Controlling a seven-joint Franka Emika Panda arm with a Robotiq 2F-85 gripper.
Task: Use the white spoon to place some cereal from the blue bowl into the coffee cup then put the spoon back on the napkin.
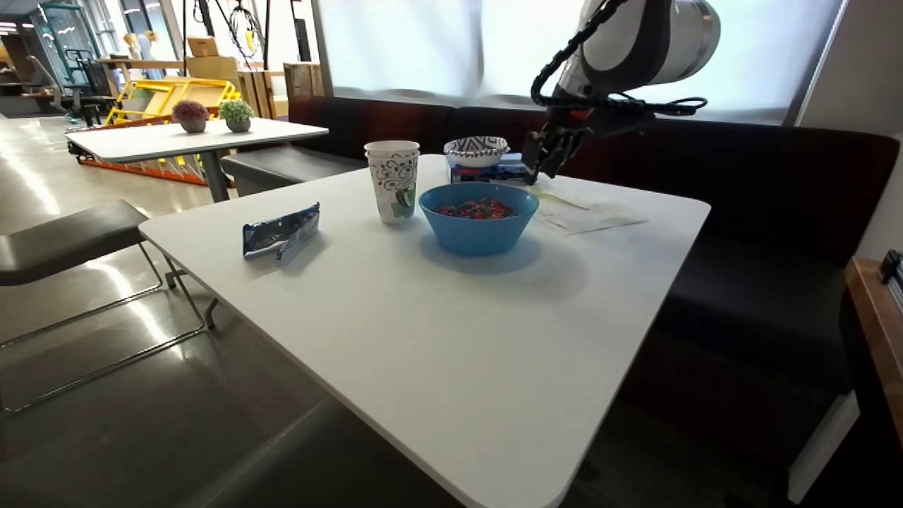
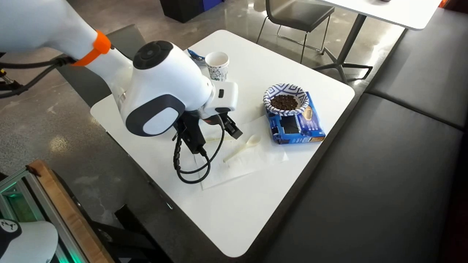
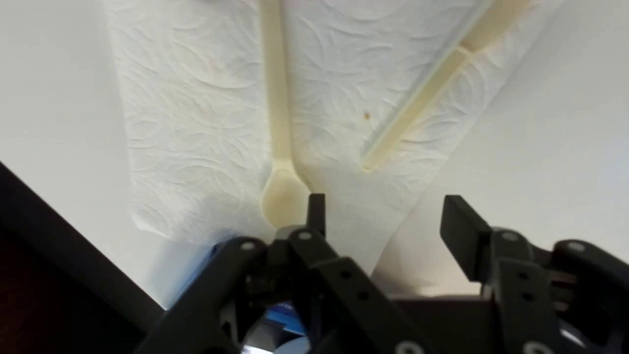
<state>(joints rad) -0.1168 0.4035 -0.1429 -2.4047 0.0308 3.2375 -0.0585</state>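
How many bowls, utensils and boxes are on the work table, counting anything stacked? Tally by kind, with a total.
Bowls: 2 (blue bowl, blue-and-white patterned bowl)
Utensils: 2 (white spoon, second utensil, its type unclear, one end out of the wrist view)
Boxes: 1 (blue cardboard box)
Total: 5

Gripper (image 3: pixel 385 216) jaws stand apart; white napkin (image 3: pixel 196 123) bears pale spoon (image 3: pixel 278 98) and second pale utensil (image 3: pixel 444 73), lying apart.

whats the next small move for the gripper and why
Probably shift the open gripper toward the spoon to bring its handle between the fingers: the wrist view shows the spoon on the napkin, outside the gap, and nothing held.
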